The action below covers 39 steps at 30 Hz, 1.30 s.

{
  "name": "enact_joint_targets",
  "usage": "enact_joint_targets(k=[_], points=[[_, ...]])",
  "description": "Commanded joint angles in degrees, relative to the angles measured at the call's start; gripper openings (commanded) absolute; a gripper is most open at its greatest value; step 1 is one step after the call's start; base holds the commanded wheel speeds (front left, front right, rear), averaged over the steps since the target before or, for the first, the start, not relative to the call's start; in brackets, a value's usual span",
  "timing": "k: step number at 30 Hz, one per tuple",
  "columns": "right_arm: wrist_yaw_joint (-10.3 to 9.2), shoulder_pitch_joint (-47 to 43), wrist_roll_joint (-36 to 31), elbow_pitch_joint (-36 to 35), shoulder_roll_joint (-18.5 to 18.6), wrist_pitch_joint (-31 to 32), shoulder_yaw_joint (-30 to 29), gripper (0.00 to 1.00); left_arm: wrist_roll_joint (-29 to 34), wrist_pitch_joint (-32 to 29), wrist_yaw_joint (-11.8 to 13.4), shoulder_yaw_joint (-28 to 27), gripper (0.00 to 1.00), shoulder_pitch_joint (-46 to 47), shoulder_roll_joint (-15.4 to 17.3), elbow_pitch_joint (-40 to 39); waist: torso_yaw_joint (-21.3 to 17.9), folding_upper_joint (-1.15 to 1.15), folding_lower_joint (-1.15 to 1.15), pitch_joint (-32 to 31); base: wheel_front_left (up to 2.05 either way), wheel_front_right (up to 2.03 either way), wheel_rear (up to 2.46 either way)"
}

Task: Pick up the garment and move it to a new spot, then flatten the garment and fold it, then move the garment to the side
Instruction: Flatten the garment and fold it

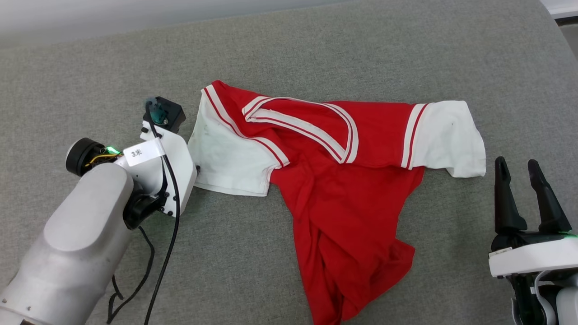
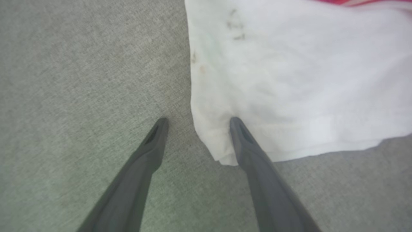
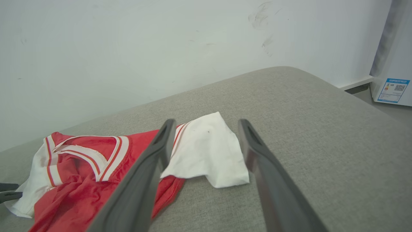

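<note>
Head view: garment lies rumpled mid grey cushion. Left arm reaches in from lower left, wrist bent down at near white sleeve. Right gripper upright at lower right, fingers parted, clear of cloth.
Left wrist view: left gripper spread wide, one tip on cushion, other over sleeve corner.
Right wrist view: fingers apart, empty, framing far white sleeve.

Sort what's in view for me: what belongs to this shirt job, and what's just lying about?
In the job:
garment, red with white sleeves, crumpled
left gripper, open at its white sleeve corner
right gripper, open, clear of the other sleeve

Just about:
grey cushion underneath
white wall
white unit with blue label
</note>
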<state>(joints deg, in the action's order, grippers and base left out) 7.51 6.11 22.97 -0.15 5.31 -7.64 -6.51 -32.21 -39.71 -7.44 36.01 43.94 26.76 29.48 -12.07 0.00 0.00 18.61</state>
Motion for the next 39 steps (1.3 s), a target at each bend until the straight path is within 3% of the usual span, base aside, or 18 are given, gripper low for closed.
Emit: enact_joint_targets(k=[1, 2, 3, 7, 16, 22, 30, 35, 39], points=[[-0.04, 0.9, -0.1, 0.1, -0.3, -0.4, 0.0, 1.00, -1.4, -2.0, -0.1, 2.5, 0.56, -2.6, -0.4, 1.6, -0.1, 0.00, 0.00, 0.1, 0.00, 0.00, 0.00], [-0.04, 0.9, -0.2, 0.2, -0.3, -0.5, 0.0, 1.00, -2.0, -2.7, -0.2, 3.4, 0.16, -3.2, -0.4, 1.7, -0.1, 0.00, 0.00, 0.1, 0.00, 0.00, 0.00], [-0.04, 0.9, -0.3, 0.2, -0.3, -0.5, -0.1, 1.00, -2.8, -3.2, -0.2, 4.3, 0.00, -3.8, -0.3, 1.6, 0.0, 0.00, 0.00, 0.1, 0.00, 0.00, 0.00], [-0.04, 0.8, -1.0, 0.5, 0.1, 0.0, -0.8, 1.00, -4.6, -1.4, -0.1, 4.5, 0.00, -4.5, 0.5, 1.9, 0.5, 0.00, 0.00, -0.8, 0.00, 0.00, 0.00], [-0.04, -0.3, -2.3, 1.0, 2.2, 5.7, -2.0, 1.00, -3.8, 9.8, 2.2, 0.3, 0.00, -2.6, 1.1, 0.5, 2.8, 0.00, 0.00, -4.7, 0.00, 0.00, 0.00], [-0.04, 0.1, -3.4, 2.1, 5.5, 20.8, -4.5, 1.00, -3.2, 14.5, 4.5, -1.4, 0.00, -4.8, 3.4, -5.1, 4.9, 0.00, 0.00, -6.6, 0.00, 0.00, 0.00], [-0.04, 7.0, -4.1, 3.2, 7.7, 44.1, -8.7, 1.00, -3.8, 14.9, 9.2, -3.7, 0.00, -9.8, 7.0, -20.1, 7.4, 0.00, 0.00, -4.3, 0.00, 0.00, 0.00], [-0.04, 12.6, -6.0, 7.2, 8.6, 52.6, -9.9, 1.00, -3.4, 14.0, 11.5, -4.1, 0.00, -12.1, 8.4, -27.9, 8.9, 0.00, 0.00, -2.4, 0.00, 0.00, 0.00], [-0.04, 16.1, -7.9, 10.9, 9.0, 55.6, -10.6, 1.00, -2.9, 13.2, 12.6, -3.8, 0.00, -12.8, 9.0, -32.8, 10.2, 0.00, 0.00, -1.2, 0.00, 0.00, 0.00]])
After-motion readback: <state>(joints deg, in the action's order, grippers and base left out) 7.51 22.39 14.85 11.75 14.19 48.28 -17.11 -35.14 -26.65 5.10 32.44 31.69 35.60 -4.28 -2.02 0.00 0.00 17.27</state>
